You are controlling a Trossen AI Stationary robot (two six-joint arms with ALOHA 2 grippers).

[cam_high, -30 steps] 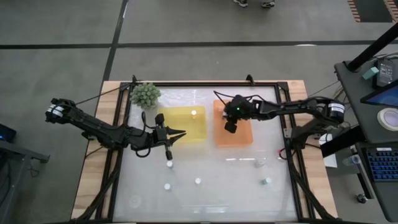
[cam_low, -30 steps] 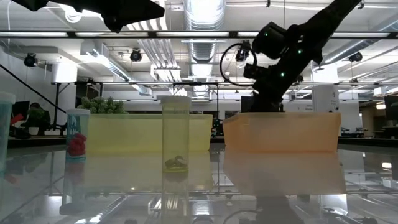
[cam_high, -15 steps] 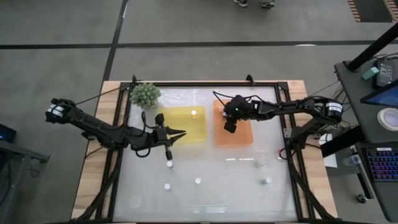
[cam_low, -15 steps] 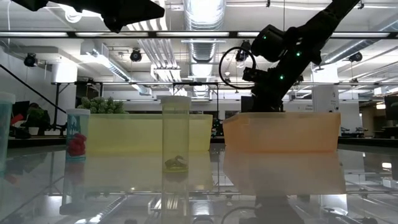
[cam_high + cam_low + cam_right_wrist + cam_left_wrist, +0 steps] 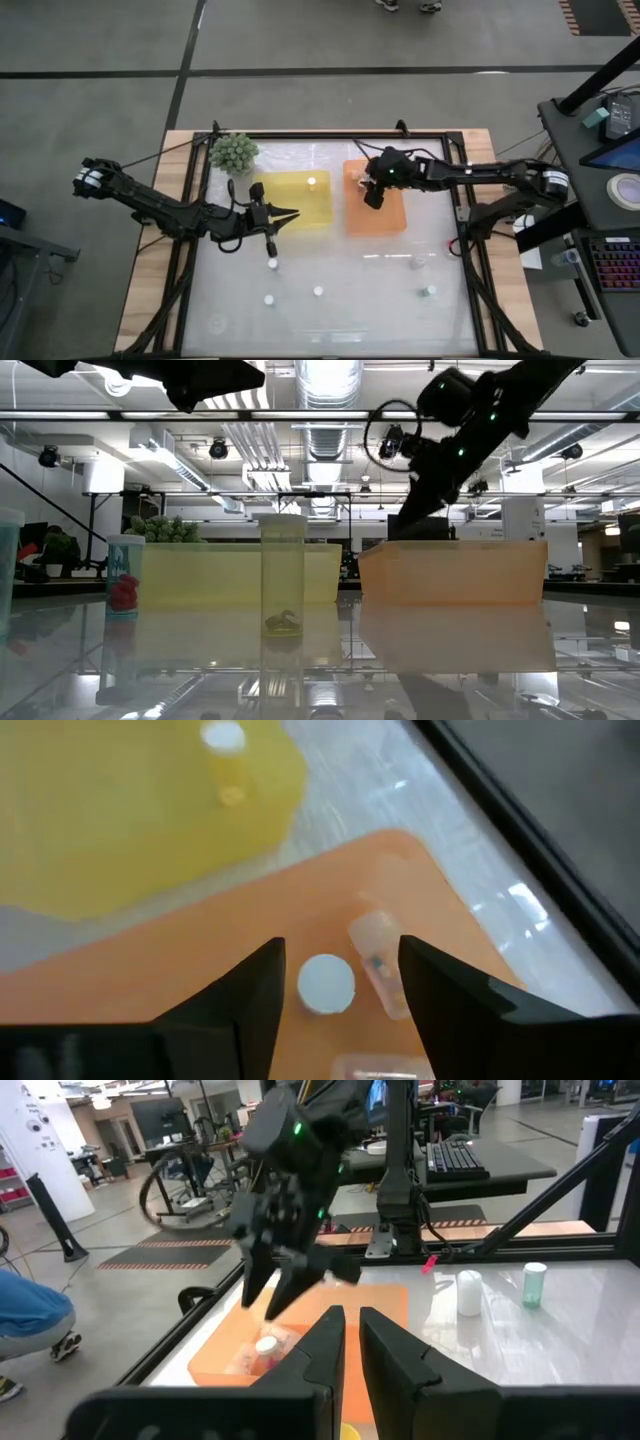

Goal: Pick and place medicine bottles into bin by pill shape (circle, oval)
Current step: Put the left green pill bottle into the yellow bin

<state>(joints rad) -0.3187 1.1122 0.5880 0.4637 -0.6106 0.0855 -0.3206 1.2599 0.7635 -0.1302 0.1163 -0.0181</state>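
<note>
My right gripper (image 5: 372,202) hangs open over the orange tray (image 5: 392,222). Below its fingers (image 5: 262,988) and clear of them, one medicine bottle stands upright, showing its white cap (image 5: 325,984), and another lies on its side (image 5: 378,968). The yellow tray (image 5: 290,205) holds one bottle (image 5: 312,182). My left gripper (image 5: 292,213) is shut and empty, level in the air at the yellow tray's near-left corner. Several more bottles stand on the table: (image 5: 272,265), (image 5: 318,291), (image 5: 428,292).
A green spiky plant (image 5: 234,151) sits at the far left corner. In the low view, two bottles stand near the camera, one with a green pill (image 5: 283,575) and one with a red pill (image 5: 124,575). Black frame rails (image 5: 465,215) border the table.
My right gripper has risen out of the orange tray and tipped. The bottles in the trays and on the table have kept their places.
</note>
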